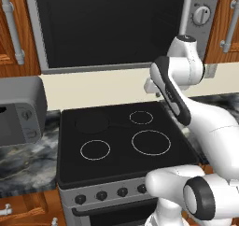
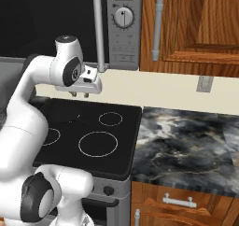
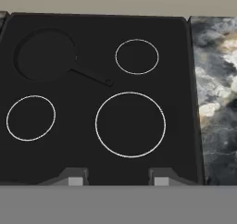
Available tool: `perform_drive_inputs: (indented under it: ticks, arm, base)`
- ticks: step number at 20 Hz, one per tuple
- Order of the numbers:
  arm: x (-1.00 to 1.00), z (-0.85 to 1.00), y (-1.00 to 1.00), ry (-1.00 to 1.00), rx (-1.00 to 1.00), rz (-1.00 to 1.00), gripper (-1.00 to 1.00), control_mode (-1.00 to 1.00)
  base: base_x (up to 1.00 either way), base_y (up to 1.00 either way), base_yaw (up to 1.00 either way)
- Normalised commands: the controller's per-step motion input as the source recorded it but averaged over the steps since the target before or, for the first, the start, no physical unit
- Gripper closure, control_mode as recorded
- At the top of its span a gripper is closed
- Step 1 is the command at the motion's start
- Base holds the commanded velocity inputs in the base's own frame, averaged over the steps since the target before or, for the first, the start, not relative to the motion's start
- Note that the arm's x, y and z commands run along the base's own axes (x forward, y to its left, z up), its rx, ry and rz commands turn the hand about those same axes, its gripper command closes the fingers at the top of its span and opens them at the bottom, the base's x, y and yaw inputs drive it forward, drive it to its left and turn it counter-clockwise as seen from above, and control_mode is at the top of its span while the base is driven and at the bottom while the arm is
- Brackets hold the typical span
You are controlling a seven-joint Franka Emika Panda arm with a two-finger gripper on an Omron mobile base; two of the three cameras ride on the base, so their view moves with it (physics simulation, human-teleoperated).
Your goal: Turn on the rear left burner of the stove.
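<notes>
The end effector (image 2: 80, 95) hangs above the front of the stove (image 1: 70, 171), away from the pale wall, its two short fingertips (image 3: 76, 177) pointing down and standing well apart — spread, with nothing between them. Through the hand view the whole black glass top lies below it. The rear left burner (image 3: 45, 54) sits ahead of the end effector and off to its left, a large faint dark-grey disc; a thin dark handle-like shape runs out from the disc's edge toward the middle of the glass, so what rests there may be a dark pan, though I cannot tell for sure. The small white ring (image 3: 137, 56) lies ahead and slightly right, the large white ring (image 3: 130, 124) almost straight beneath the fingertips, and a medium white ring (image 3: 31, 118) to the near left. The black knobs (image 1: 101, 195) line the grey front panel, low and well below the end effector. The marbled table (image 2: 186, 145) spreads to its right.
</notes>
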Motion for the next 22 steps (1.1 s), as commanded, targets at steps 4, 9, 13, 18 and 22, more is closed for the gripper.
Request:
perform_drive_inputs:
  ticks: [4,9,13,18,22]
  arm:
    - [-0.08,-0.05,0.37,-0.05,0.00,0.00,-1.00,-1.00]
    - [-0.35,-0.22,1.00,-0.21,-0.05,-0.04,-1.00,-1.00]
    - [-0.50,-0.32,1.00,-0.22,-0.06,-0.06,-1.00,-1.00]
    - [-0.14,-0.50,1.00,-0.06,-0.08,-0.11,-1.00,-1.00]
    - [0.00,-0.53,1.00,-0.06,-0.04,-0.09,-1.00,-1.00]
  base:
    - [0.00,0.00,0.00]
    - [0.00,0.00,0.00]
    - [0.00,0.00,0.00]
    - [0.00,0.00,0.00]
    - [0.00,0.00,0.00]
